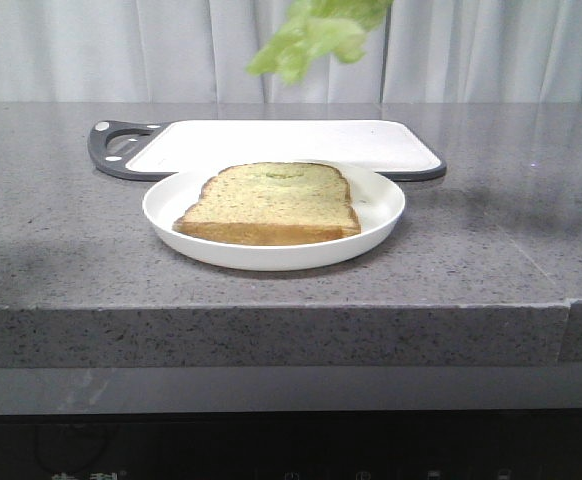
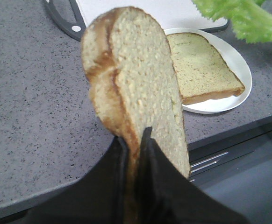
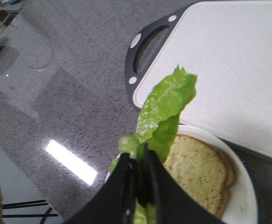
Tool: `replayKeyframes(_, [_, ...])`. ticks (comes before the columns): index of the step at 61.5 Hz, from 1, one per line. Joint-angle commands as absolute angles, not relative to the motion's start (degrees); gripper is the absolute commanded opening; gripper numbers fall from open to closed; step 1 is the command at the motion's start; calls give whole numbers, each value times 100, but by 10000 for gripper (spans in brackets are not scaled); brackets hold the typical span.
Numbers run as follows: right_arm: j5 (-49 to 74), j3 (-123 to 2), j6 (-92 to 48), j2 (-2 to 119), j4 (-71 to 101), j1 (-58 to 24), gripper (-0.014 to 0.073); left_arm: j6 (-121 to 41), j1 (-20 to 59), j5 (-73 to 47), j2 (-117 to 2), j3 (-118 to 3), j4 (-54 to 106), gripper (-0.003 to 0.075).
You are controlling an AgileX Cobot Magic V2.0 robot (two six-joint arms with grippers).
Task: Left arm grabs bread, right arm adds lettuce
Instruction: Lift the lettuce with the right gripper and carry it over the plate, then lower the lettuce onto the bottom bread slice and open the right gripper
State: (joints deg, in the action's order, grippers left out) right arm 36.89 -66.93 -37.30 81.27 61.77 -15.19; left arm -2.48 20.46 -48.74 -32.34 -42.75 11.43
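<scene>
You are looking at a kitchen-like place: a grey speckled stone worktop (image 1: 61,210), a white cutting board (image 1: 291,145) with a dark handle, a white plate (image 1: 376,215), pale curtains (image 1: 121,50) behind, and drawer fronts (image 2: 220,161) below the edge.

There are two bread slices, one held up (image 2: 136,93) and one lying on the plate (image 1: 271,203), one white plate (image 1: 376,215), one lettuce bunch (image 1: 311,35), and one cutting board (image 1: 281,143).
</scene>
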Motion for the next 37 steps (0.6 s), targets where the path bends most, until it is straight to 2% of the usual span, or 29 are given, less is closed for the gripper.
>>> replayKeyframes(1, [3573, -6557, -4491, 7936, 7361, -1583, -118, -181, 2081, -4399, -3265, -4429, 1209, -20])
replayKeyframes(16, [4239, -6220, -5924, 8453, 8970, -1600, -118, -181, 2081, -4399, -3265, -4429, 1209, -20])
replayKeyframes(37, [4320, -6220, -6080, 9151, 8604, -1600, -118, -181, 2081, -4399, -3265, -4429, 1209, -20])
